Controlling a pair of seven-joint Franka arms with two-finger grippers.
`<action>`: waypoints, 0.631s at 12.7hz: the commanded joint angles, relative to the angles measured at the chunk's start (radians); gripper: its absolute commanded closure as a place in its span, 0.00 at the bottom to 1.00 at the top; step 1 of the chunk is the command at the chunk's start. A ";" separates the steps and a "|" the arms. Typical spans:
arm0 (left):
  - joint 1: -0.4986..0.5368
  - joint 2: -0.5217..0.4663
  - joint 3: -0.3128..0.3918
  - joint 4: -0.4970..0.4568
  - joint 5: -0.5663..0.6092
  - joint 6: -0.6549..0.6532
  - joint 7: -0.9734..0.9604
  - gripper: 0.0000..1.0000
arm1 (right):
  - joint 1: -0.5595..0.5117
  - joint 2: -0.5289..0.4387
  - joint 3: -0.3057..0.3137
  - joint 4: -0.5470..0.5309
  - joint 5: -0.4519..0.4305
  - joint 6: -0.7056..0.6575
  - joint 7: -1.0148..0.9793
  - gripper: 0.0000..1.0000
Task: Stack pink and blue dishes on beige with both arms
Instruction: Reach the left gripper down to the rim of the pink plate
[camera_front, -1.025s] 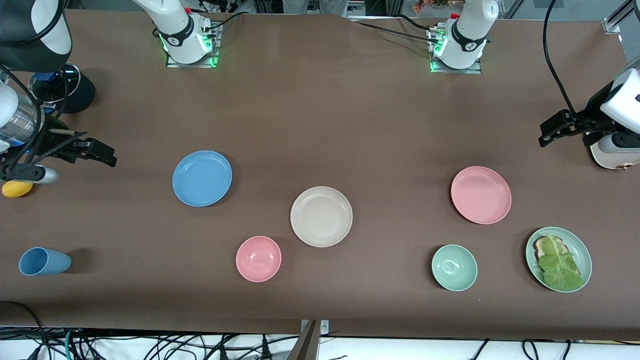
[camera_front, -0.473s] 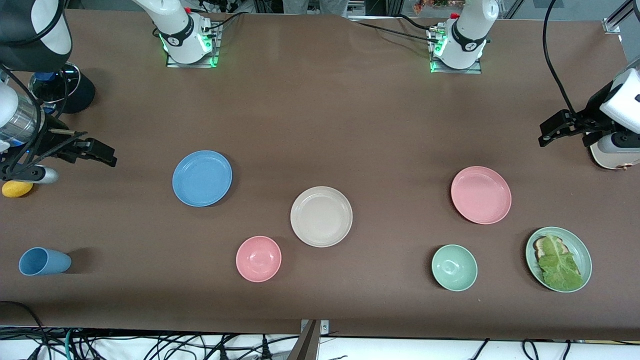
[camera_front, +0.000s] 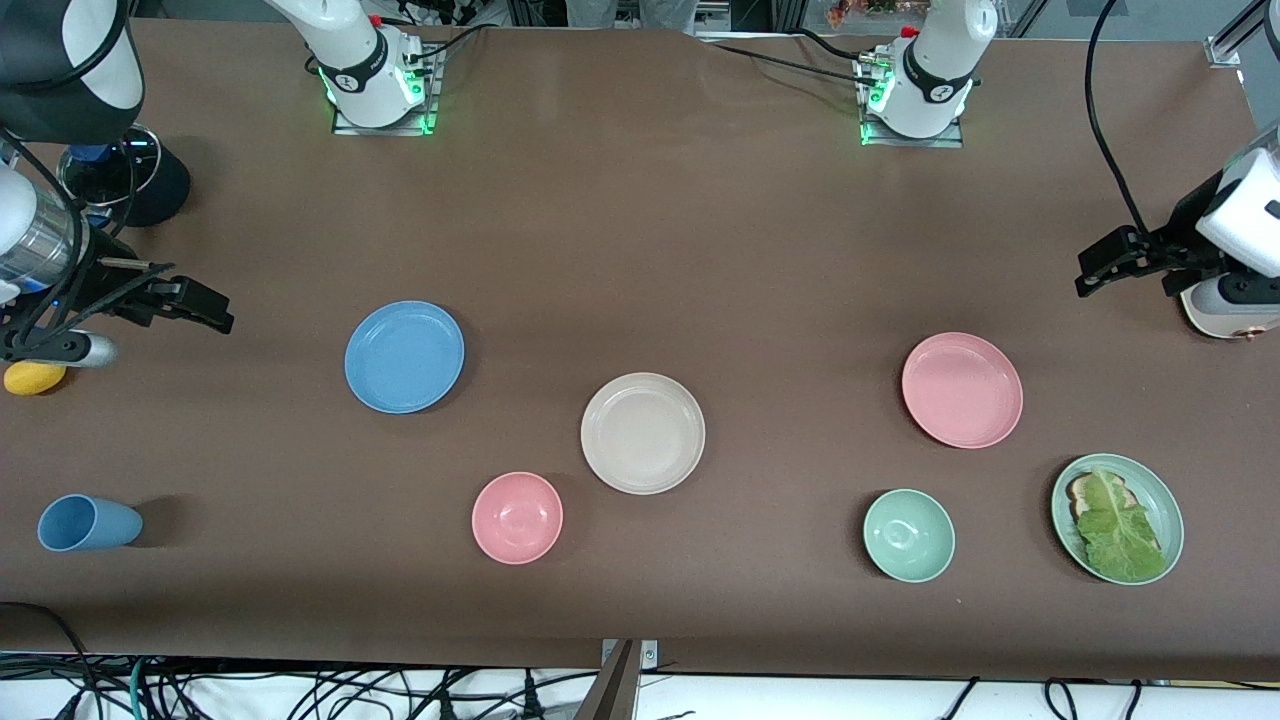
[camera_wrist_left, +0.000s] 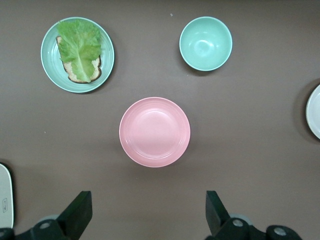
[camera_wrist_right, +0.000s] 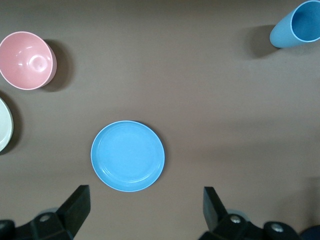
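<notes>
The beige plate lies flat mid-table. The blue plate sits toward the right arm's end, the pink plate toward the left arm's end. Both are apart from the beige one. My right gripper hangs open over bare table beside the blue plate, its fingers wide with nothing between them. My left gripper hangs open and empty over bare table beside the pink plate, its jaws spread wide.
A pink bowl and a pale green bowl stand nearer the camera than the plates. A green plate holds bread and lettuce. A blue cup lies on its side. A yellow object sits at the right arm's end.
The left arm's wrist has shifted very slightly. The plates and the right arm have not moved.
</notes>
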 joint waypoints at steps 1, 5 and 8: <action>0.009 0.066 0.004 0.013 -0.009 -0.006 0.014 0.00 | -0.001 0.003 0.005 0.015 -0.003 -0.013 0.016 0.00; 0.035 0.258 0.006 0.019 -0.011 0.001 0.013 0.00 | -0.001 0.003 0.005 0.015 -0.003 -0.013 0.018 0.00; 0.061 0.383 0.007 0.051 0.012 0.027 0.028 0.00 | -0.001 0.003 0.005 0.015 -0.001 -0.013 0.016 0.00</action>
